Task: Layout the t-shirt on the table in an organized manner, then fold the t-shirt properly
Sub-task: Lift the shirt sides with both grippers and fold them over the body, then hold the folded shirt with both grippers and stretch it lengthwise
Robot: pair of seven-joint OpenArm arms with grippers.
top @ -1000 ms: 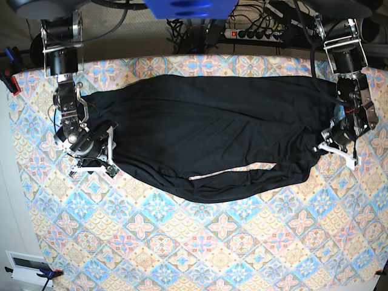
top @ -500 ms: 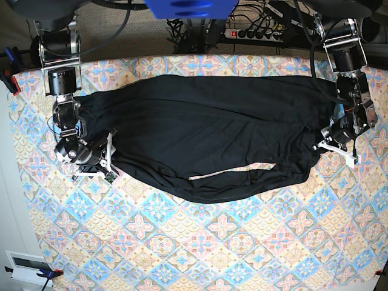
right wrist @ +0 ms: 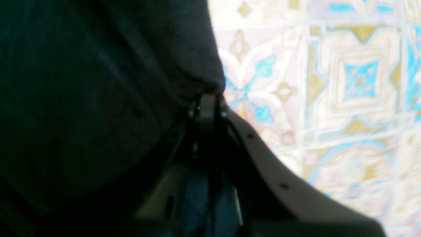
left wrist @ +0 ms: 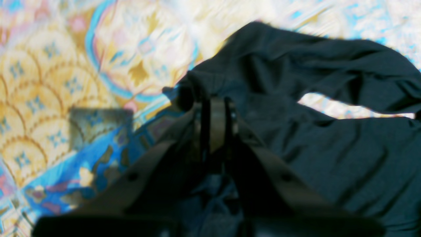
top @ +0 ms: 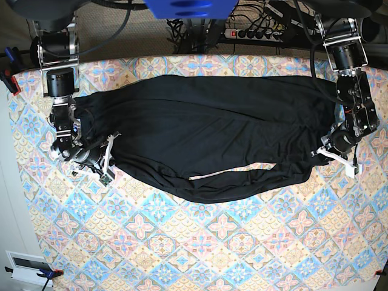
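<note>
The black t-shirt [top: 212, 142] lies spread across the worktop's [top: 200, 254] middle, each end pinched by a closed hand: left hand [top: 330, 148], right hand [top: 109, 151].

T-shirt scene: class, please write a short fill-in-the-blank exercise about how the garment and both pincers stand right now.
1. The t-shirt is plain ____ in colour.
2. The right pincer is shut on the t-shirt's ____.
3. The left pincer is ____ on the t-shirt.
4. The t-shirt lies on a ____-patterned table.

Missing words: black; edge; shut; tile
</note>
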